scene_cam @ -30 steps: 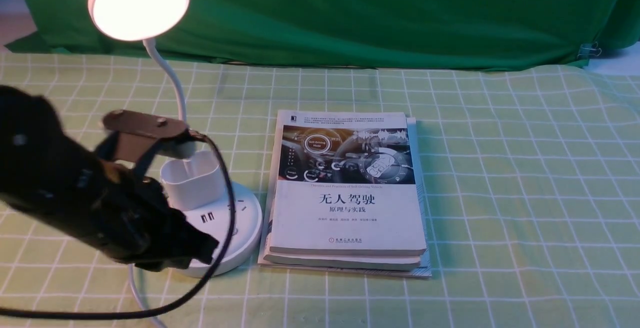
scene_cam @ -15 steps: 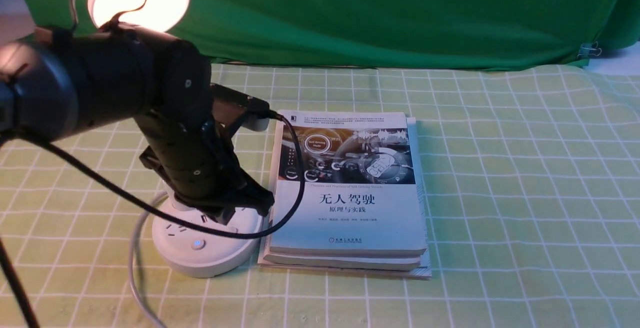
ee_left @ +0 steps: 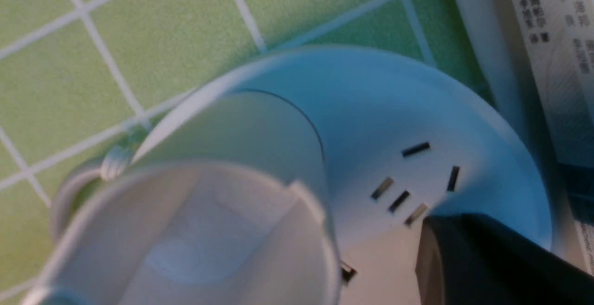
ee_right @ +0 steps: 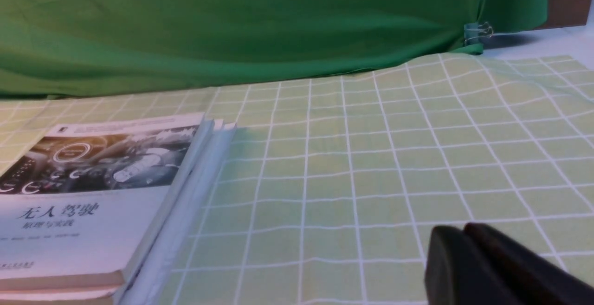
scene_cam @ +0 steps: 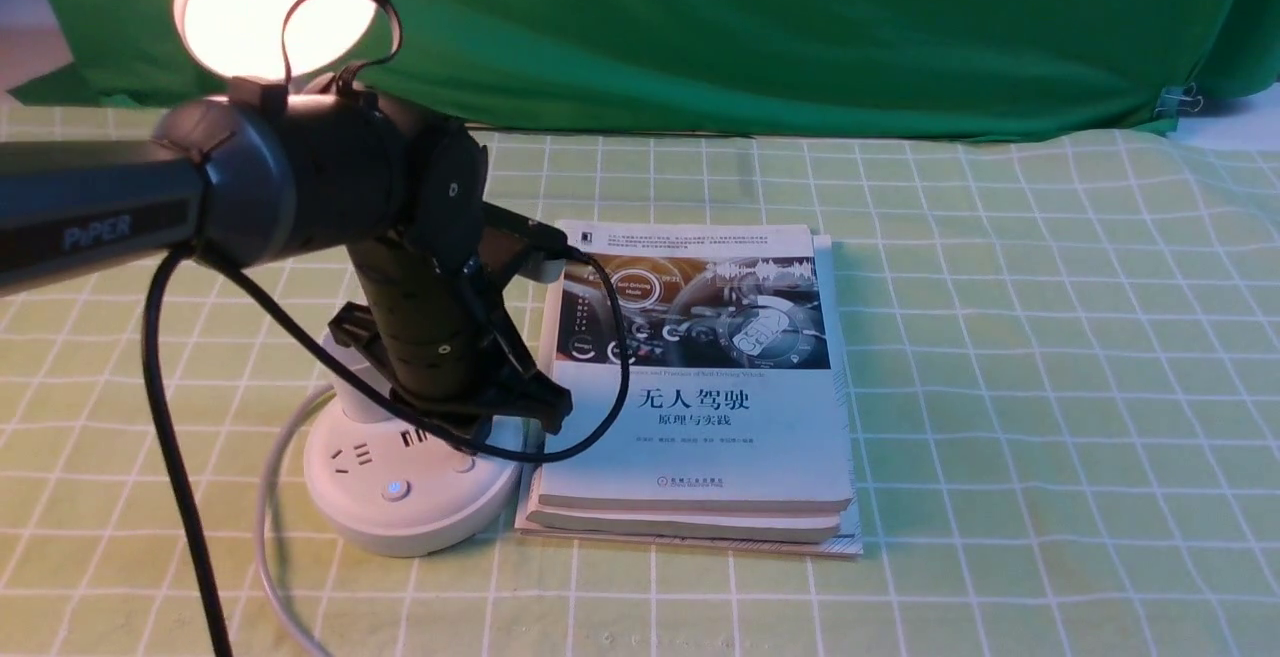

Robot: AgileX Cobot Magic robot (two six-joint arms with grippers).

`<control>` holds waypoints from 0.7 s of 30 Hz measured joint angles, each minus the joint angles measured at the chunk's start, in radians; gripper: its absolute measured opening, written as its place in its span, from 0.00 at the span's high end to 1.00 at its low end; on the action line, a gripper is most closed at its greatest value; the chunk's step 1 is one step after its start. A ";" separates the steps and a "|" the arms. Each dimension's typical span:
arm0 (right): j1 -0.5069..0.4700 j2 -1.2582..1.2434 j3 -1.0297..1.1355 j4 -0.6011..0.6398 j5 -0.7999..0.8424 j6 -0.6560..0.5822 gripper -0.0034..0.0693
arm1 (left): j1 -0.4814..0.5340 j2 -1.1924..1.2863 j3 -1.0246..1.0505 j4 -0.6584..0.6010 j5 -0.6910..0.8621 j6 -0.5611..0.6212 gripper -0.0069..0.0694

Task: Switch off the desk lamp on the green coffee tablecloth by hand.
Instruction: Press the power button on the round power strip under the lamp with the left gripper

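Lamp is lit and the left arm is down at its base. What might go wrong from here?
The left gripper hangs over the socket side of the base of the desk lamp, while the lit button sits nearer the front edge, so a press here may miss it. The black cable droops across the base and onto the book; it might snag. An off-centre push may slide the lamp against the book.

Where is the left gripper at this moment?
Front view, left side: the left gripper points down over the round base of the desk lamp, just left of the books.
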 joint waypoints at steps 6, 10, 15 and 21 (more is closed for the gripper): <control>0.000 0.000 0.000 -0.001 0.000 0.001 0.91 | 0.000 0.016 -0.014 -0.010 0.012 0.000 0.88; 0.000 0.000 0.000 -0.001 0.000 0.001 0.91 | 0.000 0.012 -0.020 0.000 0.012 -0.006 0.88; 0.000 0.000 0.000 -0.001 0.000 0.000 0.91 | 0.000 -0.027 -0.020 0.013 0.020 -0.026 0.88; 0.000 0.000 0.000 -0.001 0.000 0.001 0.91 | 0.000 -0.050 0.001 0.006 0.052 -0.027 0.88</control>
